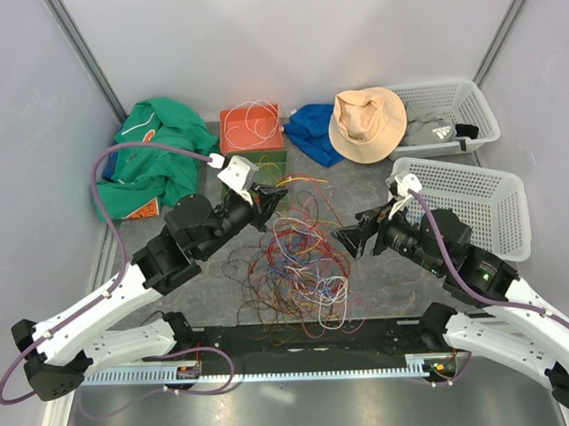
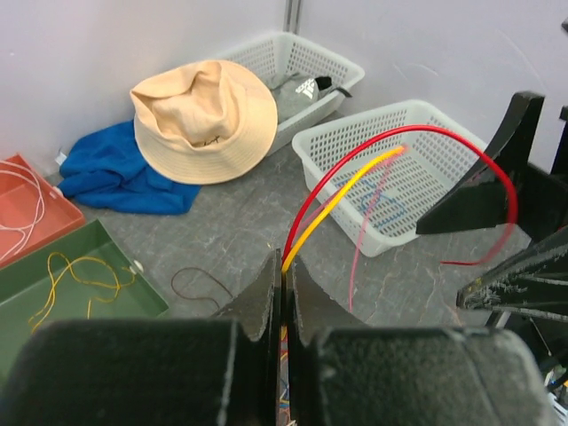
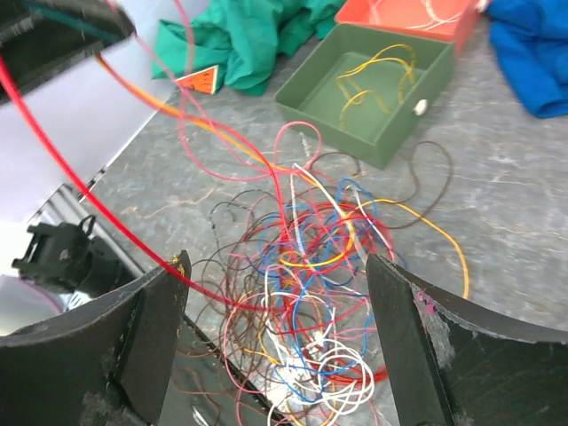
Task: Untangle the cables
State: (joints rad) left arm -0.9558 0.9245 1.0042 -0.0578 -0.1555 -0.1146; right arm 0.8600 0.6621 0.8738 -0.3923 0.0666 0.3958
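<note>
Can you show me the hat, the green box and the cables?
hat (image 1: 366, 121), top view, middle of its crown.
green box (image 3: 333, 130), right wrist view, its near outer wall.
cables (image 1: 300, 268), top view, middle of the tangled pile.

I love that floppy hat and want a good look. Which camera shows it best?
The left wrist view: the hat sits whole and large, between a blue cloth and a basket. The top view shows it whole too, but small, at the far side of the table. The right wrist view misses it.
</note>
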